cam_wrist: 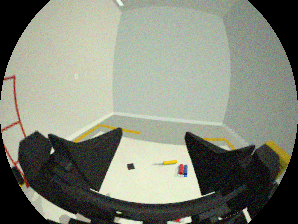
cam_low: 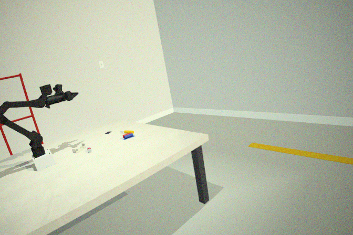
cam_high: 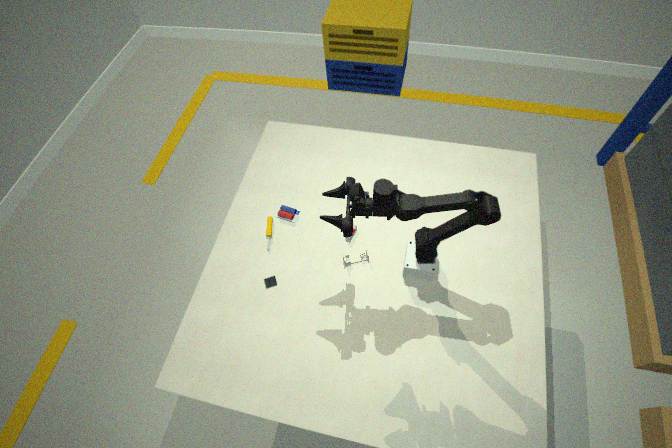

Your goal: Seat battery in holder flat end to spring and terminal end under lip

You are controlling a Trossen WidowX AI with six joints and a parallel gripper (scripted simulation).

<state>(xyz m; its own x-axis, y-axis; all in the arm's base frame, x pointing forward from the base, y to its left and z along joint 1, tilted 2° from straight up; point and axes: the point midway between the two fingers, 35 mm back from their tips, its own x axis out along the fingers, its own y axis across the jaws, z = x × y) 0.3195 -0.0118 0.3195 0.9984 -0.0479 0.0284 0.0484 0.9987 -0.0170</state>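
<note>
Gripper [cam_high: 330, 206] raised high above table [cam_low: 154, 155], fingers spread wide, grasping nothing. Battery [cam_low: 89, 149], red with a pale end, lies on table just beside holder [cam_low: 79, 149], not seated in it. Red and blue cylinders [cam_high: 287, 212], yellow screwdriver [cam_high: 268, 227], dark square [cam_high: 270, 282] sit further out

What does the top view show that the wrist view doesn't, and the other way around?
Only the top view shows the holder and the whole arm.

Only the wrist view shows the far walls, a ceiling light and the fingers from behind.

Both show the open, empty gripper, the yellow screwdriver, the red and blue cylinders and the small dark square.
</note>
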